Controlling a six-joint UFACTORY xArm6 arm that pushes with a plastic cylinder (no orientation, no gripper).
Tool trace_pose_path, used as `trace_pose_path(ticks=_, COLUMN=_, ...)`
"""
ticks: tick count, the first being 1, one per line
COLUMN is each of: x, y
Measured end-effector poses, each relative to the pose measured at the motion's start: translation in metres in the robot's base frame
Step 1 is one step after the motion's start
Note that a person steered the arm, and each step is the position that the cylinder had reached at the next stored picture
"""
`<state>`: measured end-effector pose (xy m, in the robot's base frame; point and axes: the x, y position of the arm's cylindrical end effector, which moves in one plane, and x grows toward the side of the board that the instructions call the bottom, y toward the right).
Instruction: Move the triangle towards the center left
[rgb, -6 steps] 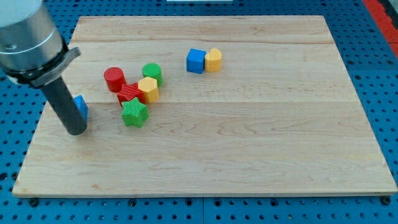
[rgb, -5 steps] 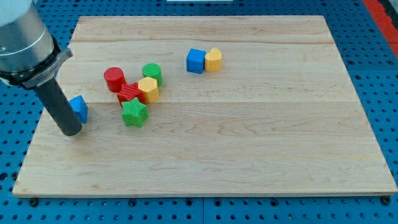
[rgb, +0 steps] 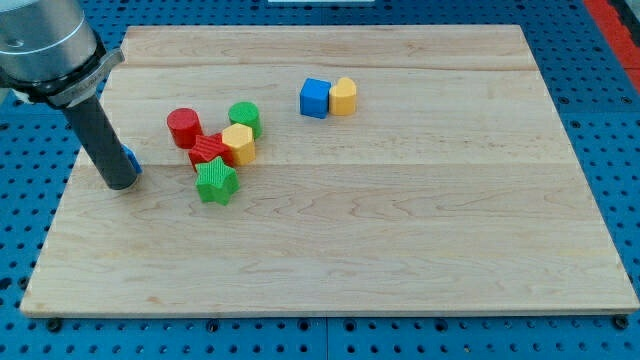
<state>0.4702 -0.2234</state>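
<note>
My tip (rgb: 122, 184) rests on the board near its left edge, about mid-height. The blue triangle (rgb: 131, 161) is almost wholly hidden behind the rod; only a sliver shows at the rod's right side, touching it. The rod comes down from the view's top left.
A cluster sits right of my tip: red cylinder (rgb: 183, 127), red block (rgb: 209, 150), yellow block (rgb: 239, 143), green cylinder (rgb: 245, 117), green star (rgb: 216, 181). A blue cube (rgb: 315, 97) and a yellow block (rgb: 344, 96) stand together further up. The wooden board (rgb: 400, 230) lies on a blue pegboard.
The rod has moved up the view and slightly right, now covering most of the blue triangle, which has shifted a little upward. The other blocks have not moved.
</note>
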Motion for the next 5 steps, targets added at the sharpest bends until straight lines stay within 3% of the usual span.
trace_pose_path(ticks=5, x=-0.015, y=-0.012)
